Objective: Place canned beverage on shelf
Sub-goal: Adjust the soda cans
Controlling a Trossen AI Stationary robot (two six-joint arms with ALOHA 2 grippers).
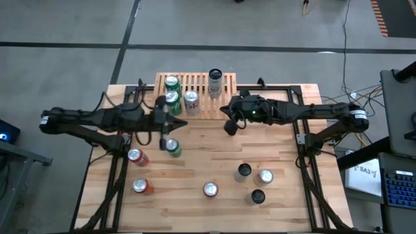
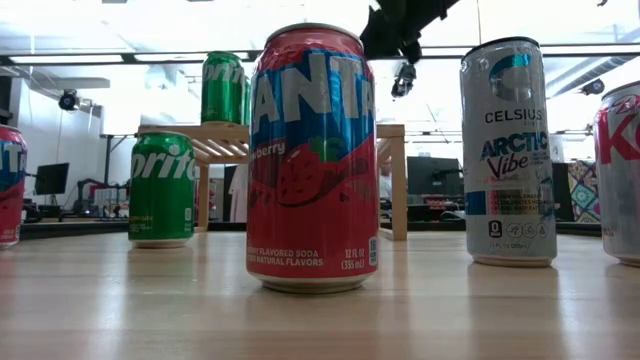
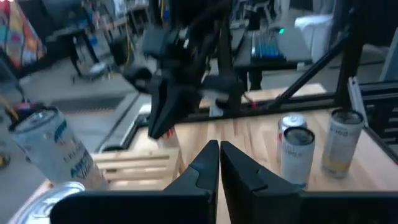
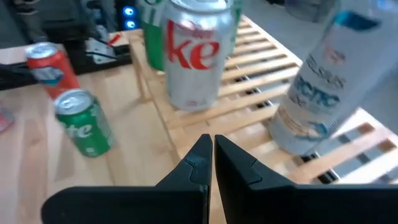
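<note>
The green Sprite can (image 1: 172, 147), the likeliest canned beverage for the next pick, stands upright on the plank tabletop (image 1: 195, 156), just beside and on the near side of the left gripper (image 3: 219, 155). Its long axis is vertical. That gripper hovers with its fingers pressed together and nothing between them. It would have to spread them, drop and come at the can's side.

The right gripper (image 1: 229, 127) is likewise closed and empty. It sits a little farther from the green can, near the front edge of the shelf, so the left arm looks better placed.

Other cans stand well apart toward the table's near edge:
- a red strawberry Fanta can (image 2: 312, 160)
- two more red cans (image 1: 136, 156)
- a silver can (image 1: 265, 176)
- two dark-topped ones (image 1: 244, 171)

None of them blocks the way.

Beyond both grippers, the low light-wood slatted shelf (image 1: 227, 88) already carries several cans:
- two green cans (image 1: 171, 82) at its left end
- a silver Diet Coke can (image 4: 193, 56) beside them
- a tall pale Celsius can (image 1: 215, 83)

The bare slats at the right end look like the free spot.
</note>
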